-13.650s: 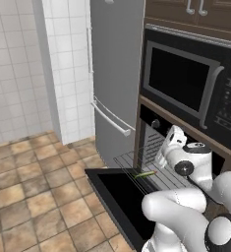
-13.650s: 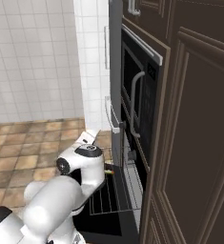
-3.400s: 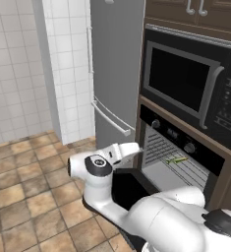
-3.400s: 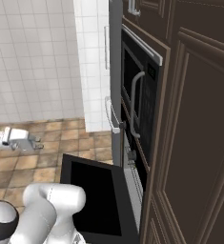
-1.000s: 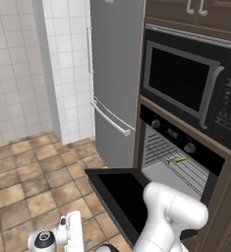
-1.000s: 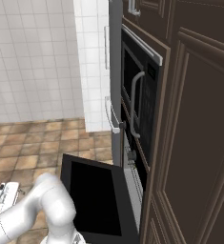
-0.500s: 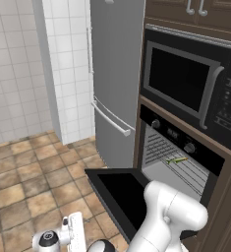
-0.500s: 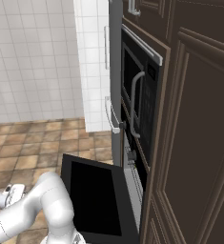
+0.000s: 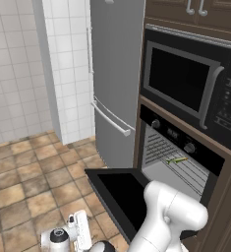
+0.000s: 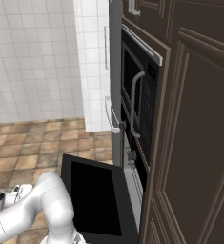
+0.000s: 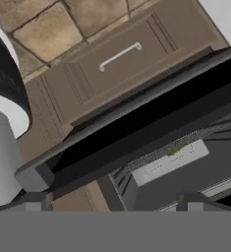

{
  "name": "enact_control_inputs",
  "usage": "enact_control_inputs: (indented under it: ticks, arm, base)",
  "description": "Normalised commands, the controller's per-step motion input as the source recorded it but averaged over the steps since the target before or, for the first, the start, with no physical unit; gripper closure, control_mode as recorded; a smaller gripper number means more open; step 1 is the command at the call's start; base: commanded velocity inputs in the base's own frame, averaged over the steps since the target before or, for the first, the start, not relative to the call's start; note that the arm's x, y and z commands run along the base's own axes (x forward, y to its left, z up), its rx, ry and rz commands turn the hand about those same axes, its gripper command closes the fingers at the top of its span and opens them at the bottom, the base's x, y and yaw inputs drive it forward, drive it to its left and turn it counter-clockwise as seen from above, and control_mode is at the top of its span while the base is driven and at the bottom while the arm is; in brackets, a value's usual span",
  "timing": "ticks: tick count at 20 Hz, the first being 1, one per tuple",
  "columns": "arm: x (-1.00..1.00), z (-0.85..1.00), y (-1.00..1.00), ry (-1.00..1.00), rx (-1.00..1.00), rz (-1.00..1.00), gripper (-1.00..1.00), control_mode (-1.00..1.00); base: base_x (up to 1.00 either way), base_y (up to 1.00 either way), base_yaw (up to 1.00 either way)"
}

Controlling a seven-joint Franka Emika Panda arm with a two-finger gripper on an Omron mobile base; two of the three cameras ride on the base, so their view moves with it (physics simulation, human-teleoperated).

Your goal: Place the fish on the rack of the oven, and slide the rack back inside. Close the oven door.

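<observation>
Already the small slender green-grey fish (image 9: pixel 176 160) lies on the flat grey wire rack (image 9: pixel 172 158), which sits inside the black built-in wall oven (image 9: pixel 178 152), so only closing appears left. Its long axis runs roughly front to back along the oven's depth; which end is the head I cannot tell. The wide black oven door (image 9: pixel 121 193) hangs open and nearly level. Low near the tiled floor (image 9: pixel 23 182), the gripper (image 9: pixel 81 231) is spread wide and empty, probably placed to come up under the door's edge.
</observation>
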Motion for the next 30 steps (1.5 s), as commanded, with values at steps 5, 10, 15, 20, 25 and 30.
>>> enact_control_inputs:
  ticks: [5,10,15,20,25,30]
  arm:
    - [0.62,-0.59,0.18,0.03,-0.02,0.0,-1.0,-1.0]
    - [0.67,-0.63,0.11,0.04,-0.03,0.0,-1.0,-1.0]
    - [0.57,-0.61,0.0,0.02,-0.05,0.0,-1.0,-1.0]
    - [0.62,-0.73,0.0,0.01,-0.09,0.0,-1.0,-1.0]
    - [0.64,-0.73,0.0,0.03,-0.1,0.0,-1.0,-1.0]
    - [0.74,-0.85,0.02,0.0,-0.12,0.0,-1.0,-1.0]
  base:
    - [0.0,0.0,0.0]
    - [0.0,0.0,0.0]
    - [0.0,0.0,0.0]
    - [0.0,0.0,0.0]
    - [0.0,0.0,0.0]
    - [0.0,0.0,0.0]
